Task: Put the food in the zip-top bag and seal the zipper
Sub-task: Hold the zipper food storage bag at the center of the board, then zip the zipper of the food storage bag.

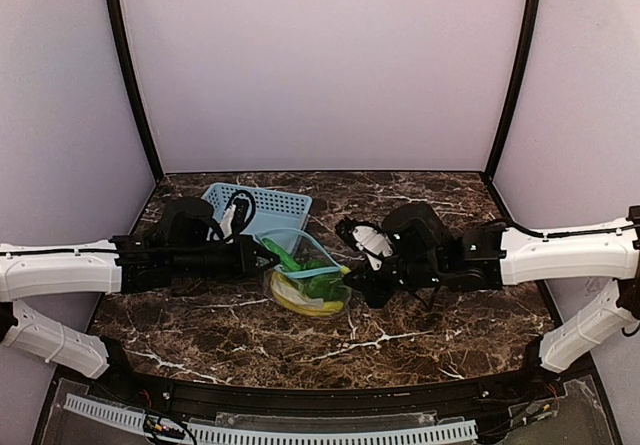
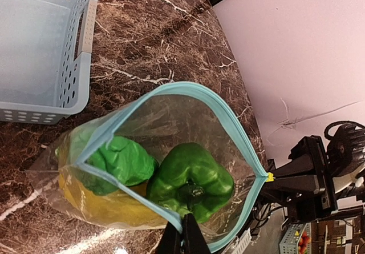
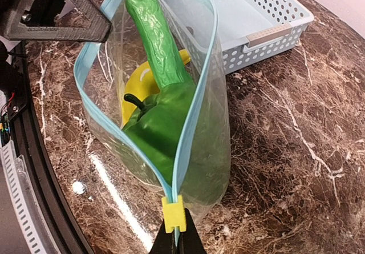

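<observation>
Right claw (image 3: 175, 240) — marbled brown tabletop (image 1: 420, 335), lilac walls (image 1: 320, 65)

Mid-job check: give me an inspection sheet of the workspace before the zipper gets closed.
Surface: dark marble-pattern table, glossy.
Job's things: zip-top bag holds the banana, bell pepper and at least one cucumber piece; zipper gapes open, yellow slider at one end.
Clutter: light-blue basket behind the bag; nothing seen inside.
Grippers: left gripper shut on the bag's mouth edge; right gripper shut on the zipper's end by the slider.
Cables: black cable loop at the left wrist.
Surroundings: plain pale walls, black frame posts.
</observation>
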Action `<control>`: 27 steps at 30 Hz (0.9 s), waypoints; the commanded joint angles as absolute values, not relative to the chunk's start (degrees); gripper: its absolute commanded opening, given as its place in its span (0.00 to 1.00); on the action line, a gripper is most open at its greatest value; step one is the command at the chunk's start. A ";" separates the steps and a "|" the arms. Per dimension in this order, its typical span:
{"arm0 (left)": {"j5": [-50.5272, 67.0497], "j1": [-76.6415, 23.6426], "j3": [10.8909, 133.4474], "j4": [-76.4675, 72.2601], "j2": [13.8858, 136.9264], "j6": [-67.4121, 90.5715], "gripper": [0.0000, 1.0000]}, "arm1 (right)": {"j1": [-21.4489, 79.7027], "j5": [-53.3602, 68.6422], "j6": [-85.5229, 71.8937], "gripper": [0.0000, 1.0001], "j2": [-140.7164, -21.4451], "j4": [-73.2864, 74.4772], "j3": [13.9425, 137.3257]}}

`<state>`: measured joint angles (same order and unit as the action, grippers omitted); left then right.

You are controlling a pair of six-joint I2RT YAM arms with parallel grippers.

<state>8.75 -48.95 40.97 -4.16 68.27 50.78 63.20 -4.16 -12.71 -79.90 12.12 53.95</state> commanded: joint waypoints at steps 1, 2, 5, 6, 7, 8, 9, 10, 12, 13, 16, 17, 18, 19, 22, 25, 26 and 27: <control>10.13 -48.58 41.23 -1.06 65.52 45.46 0.17 | 63.05 1.75 -12.92 0.00 -76.17 10.17 52.56; 10.38 -48.59 41.93 0.46 64.63 43.09 0.23 | 63.18 3.32 -12.92 0.00 -75.70 10.03 52.27; 9.68 -48.60 43.68 5.44 61.80 35.80 0.51 | 63.48 7.31 -12.86 0.00 -74.69 10.00 51.67; 9.15 -48.60 45.11 8.90 60.16 33.99 0.59 | 63.60 8.45 -12.77 0.00 -74.42 10.08 51.46; 8.33 -48.58 46.11 10.64 59.44 30.16 0.62 | 63.70 9.61 -12.79 0.00 -74.15 10.10 51.22; 8.08 -48.64 48.20 13.85 58.15 28.26 0.66 | 63.73 10.74 -12.60 0.00 -73.91 10.06 50.97; 8.13 -48.63 50.19 15.14 57.10 24.47 0.67 | 63.75 11.98 -12.51 0.00 -73.76 9.92 50.64; 9.48 -48.72 51.11 16.84 56.72 22.69 0.69 | 63.88 13.11 -12.44 0.00 -73.45 9.67 50.20; 13.07 -49.04 53.21 17.17 56.10 16.19 0.69 | 63.92 16.09 -12.39 0.00 -72.90 8.80 49.66; 14.31 -49.35 54.19 16.89 56.10 14.69 0.69 | 64.04 16.94 -12.39 0.00 -72.50 8.31 49.39; 18.86 -52.33 55.97 16.04 57.75 8.99 0.70 | 64.34 20.60 -12.39 0.00 -71.31 7.61 49.34; 19.62 -53.06 56.99 16.01 59.28 6.80 0.71 | 64.44 21.69 -12.35 0.00 -71.02 7.56 49.45; 20.88 -54.55 57.50 15.96 60.27 4.80 0.71 | 64.55 22.57 -12.39 0.00 -70.77 7.52 49.48; 21.47 -55.31 58.56 15.74 62.51 3.94 0.71 | 64.57 23.01 -12.40 0.00 -70.69 7.55 49.44; 24.14 -59.24 61.91 15.15 67.53 -0.30 0.71 | 64.58 21.85 -12.46 0.00 -70.34 7.56 48.28; 26.25 -61.09 63.73 13.18 73.01 -3.09 0.71 | 64.60 20.74 -13.05 0.00 -69.92 6.81 47.04; 27.44 -61.28 64.03 12.70 74.66 -3.85 0.71 | 64.53 20.71 -13.44 0.00 -69.56 6.32 46.68; 28.35 -61.33 64.10 11.77 75.39 -4.17 0.71 | 64.53 20.81 -13.71 0.00 -69.39 5.78 46.24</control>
<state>22.96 -60.40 62.15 13.13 72.42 1.85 64.14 20.03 -12.75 -70.83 9.37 47.94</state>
